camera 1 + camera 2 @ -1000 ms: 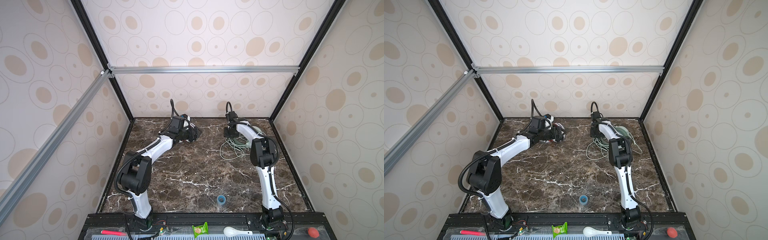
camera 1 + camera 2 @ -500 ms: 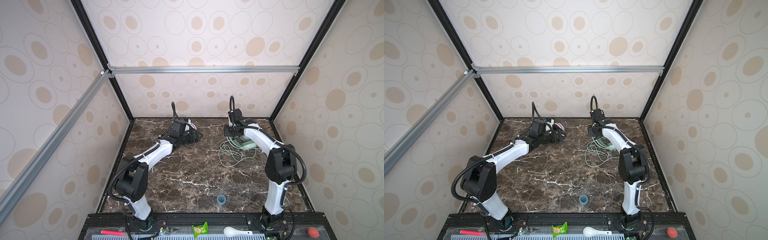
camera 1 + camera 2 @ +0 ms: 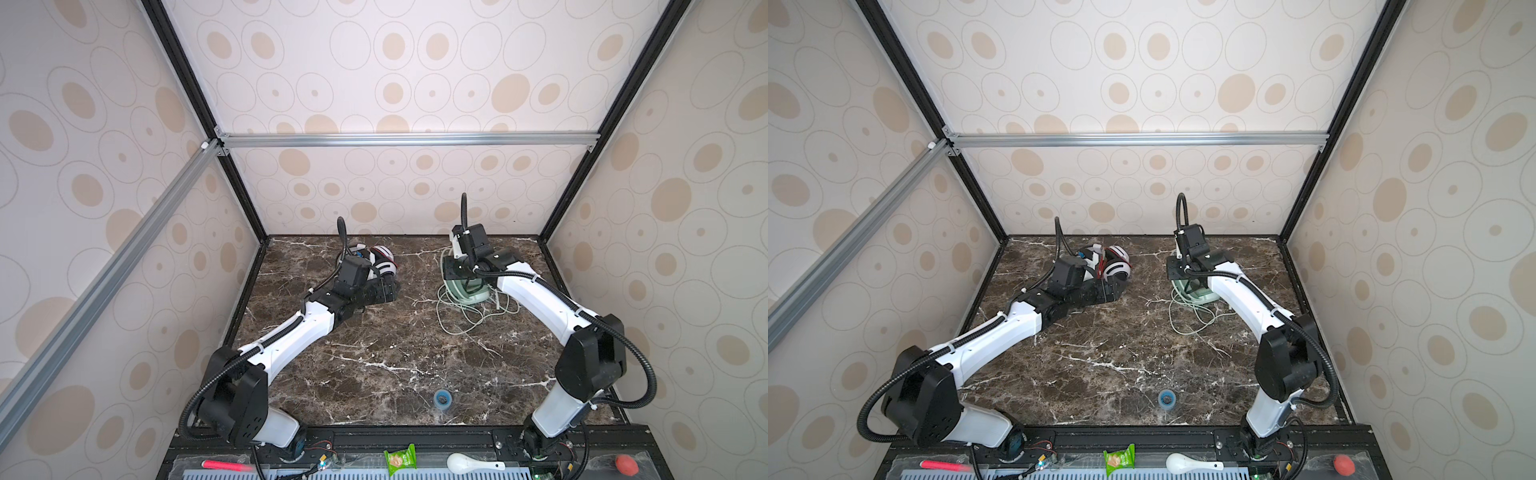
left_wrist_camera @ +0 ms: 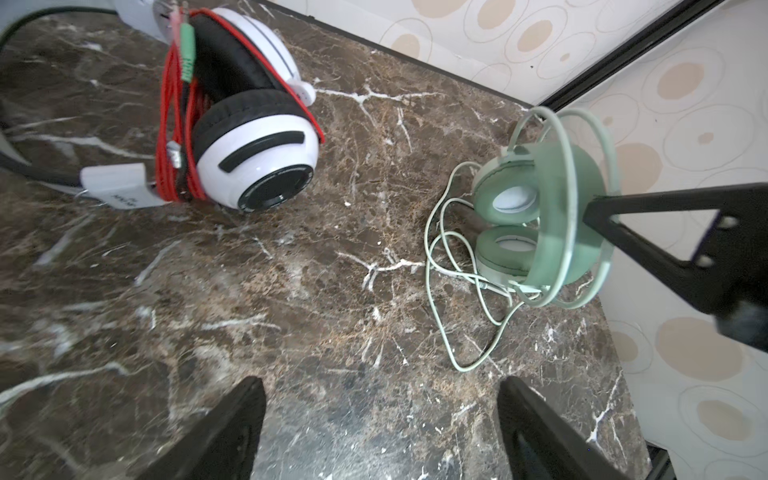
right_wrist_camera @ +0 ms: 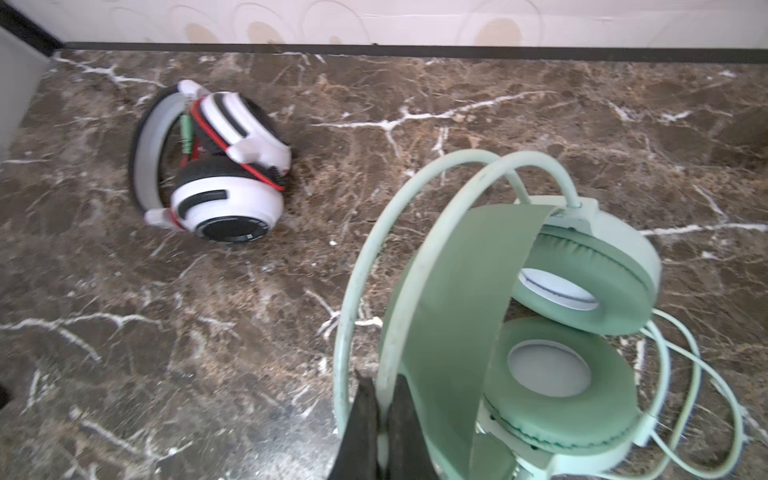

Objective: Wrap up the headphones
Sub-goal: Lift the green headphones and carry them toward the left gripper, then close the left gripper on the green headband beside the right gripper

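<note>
red cord (image 4: 174,124) wound on white headphones (image 4: 253,137); mint headphones (image 5: 573,332) beside them, mint cord (image 4: 440,249) loose on desk (image 4: 291,291), right end effector (image 5: 383,386) pinching headband (image 5: 449,291), left end effector (image 4: 382,384) spread.

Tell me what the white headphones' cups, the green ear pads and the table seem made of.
White cups: probably hard glossy plastic; they catch light. Green ear pads: likely soft matte leatherette; fine wrinkles show. Table: marble-look brown surface, white veins; stone or print, unclear.
</note>
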Controlling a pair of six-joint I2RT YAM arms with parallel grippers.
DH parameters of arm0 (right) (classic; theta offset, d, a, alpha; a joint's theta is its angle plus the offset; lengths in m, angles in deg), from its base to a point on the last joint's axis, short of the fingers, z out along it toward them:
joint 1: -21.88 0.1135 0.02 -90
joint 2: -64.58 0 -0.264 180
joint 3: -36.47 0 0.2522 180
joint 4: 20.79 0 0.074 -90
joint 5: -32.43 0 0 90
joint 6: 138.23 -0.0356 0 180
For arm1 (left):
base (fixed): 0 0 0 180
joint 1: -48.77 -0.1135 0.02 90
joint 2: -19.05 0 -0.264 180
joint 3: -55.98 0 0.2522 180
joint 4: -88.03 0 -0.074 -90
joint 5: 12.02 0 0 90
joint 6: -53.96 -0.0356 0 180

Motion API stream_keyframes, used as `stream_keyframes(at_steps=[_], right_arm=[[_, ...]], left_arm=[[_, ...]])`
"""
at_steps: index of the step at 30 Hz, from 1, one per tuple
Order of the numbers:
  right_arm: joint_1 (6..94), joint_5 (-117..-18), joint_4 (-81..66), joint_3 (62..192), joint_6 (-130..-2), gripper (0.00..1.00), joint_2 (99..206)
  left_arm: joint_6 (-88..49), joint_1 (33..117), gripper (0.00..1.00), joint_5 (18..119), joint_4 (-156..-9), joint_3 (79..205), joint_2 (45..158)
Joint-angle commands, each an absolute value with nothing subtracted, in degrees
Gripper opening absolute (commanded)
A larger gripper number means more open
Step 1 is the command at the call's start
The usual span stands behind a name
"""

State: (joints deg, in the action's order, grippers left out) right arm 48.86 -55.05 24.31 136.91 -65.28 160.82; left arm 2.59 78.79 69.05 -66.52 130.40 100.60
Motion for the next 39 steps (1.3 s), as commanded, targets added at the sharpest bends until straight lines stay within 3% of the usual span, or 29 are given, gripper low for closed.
stream_keyframes(at_steps=[1,10,18,27,31,39], right_arm=[[52.29,-55.28,20.66,136.41,-66.31,0.0,157.04],[60.49,-50.02,24.68,142.98,-69.35,0.0,163.84],[65.36,-46.11,32.25,149.23,-74.97,0.0,171.77],[70.84,-47.04,41.76,157.94,-79.15,0.09,178.85],[71.63,-50.95,36.53,151.56,-81.72,0.17,177.28],[70.57,-59.57,33.33,153.27,-69.74,0.32,176.29]], left_arm=[[4.02,79.03,0.87,74.26,-60.14,130.61,96.68],[4.61,78.2,0.87,71.31,-60.83,125.44,95.42],[4.89,70.45,0.87,64.27,-62.99,116.25,91.48],[0.26,63.86,0.87,58.92,-65.62,107.31,86.41],[0.1,63.05,0.87,58.93,-66.18,105.32,86.26],[6.39,62.78,0.88,62.87,-64.72,105.52,82.45]])
